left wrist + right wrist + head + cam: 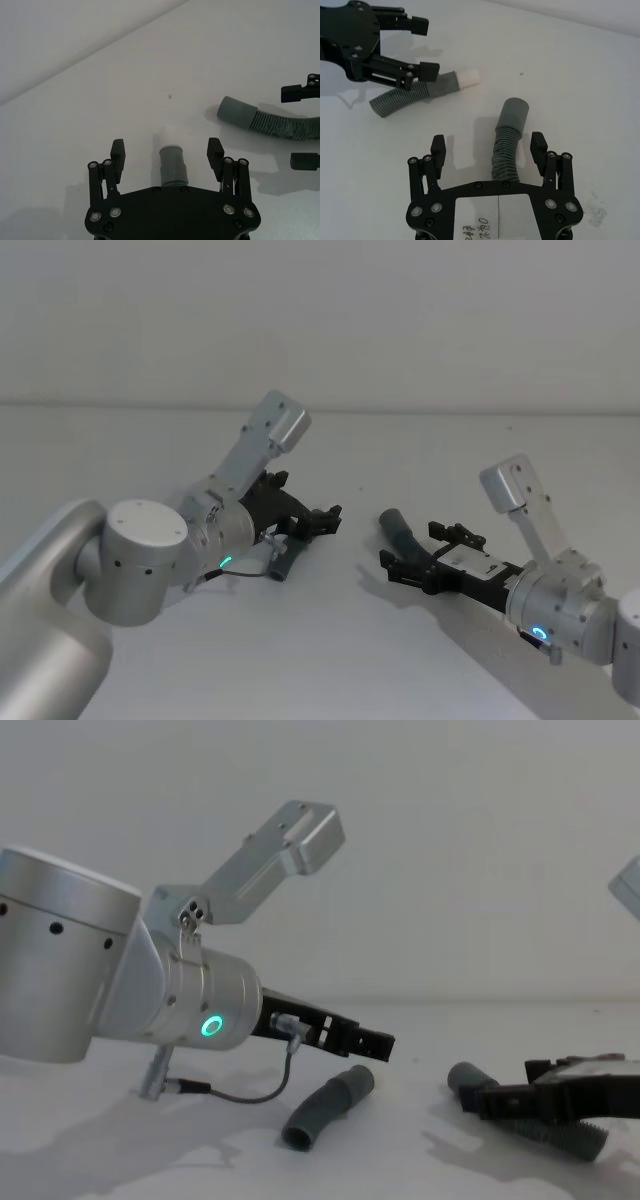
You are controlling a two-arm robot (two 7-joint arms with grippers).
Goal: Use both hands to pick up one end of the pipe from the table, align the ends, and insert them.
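Note:
Two dark grey ribbed pieces of the pipe lie on the white table (330, 660). The short curved piece (415, 95) has a grey cuff with a white tip (171, 136). My left gripper (166, 150) is open and straddles this cuff, fingers apart on either side. The longer piece (506, 150) ends in a smooth grey cuff (514, 114) that points toward the short piece. My right gripper (488, 145) is open around its ribbed body, just behind that cuff. In the head view the left gripper (312, 521) and right gripper (412, 558) face each other across a small gap.
A tiny dark speck (170, 96) marks the table beyond the two ends. A thin black cable (250, 1096) loops from my left wrist up to the gripper. The table's far edge meets a plain wall (320, 330).

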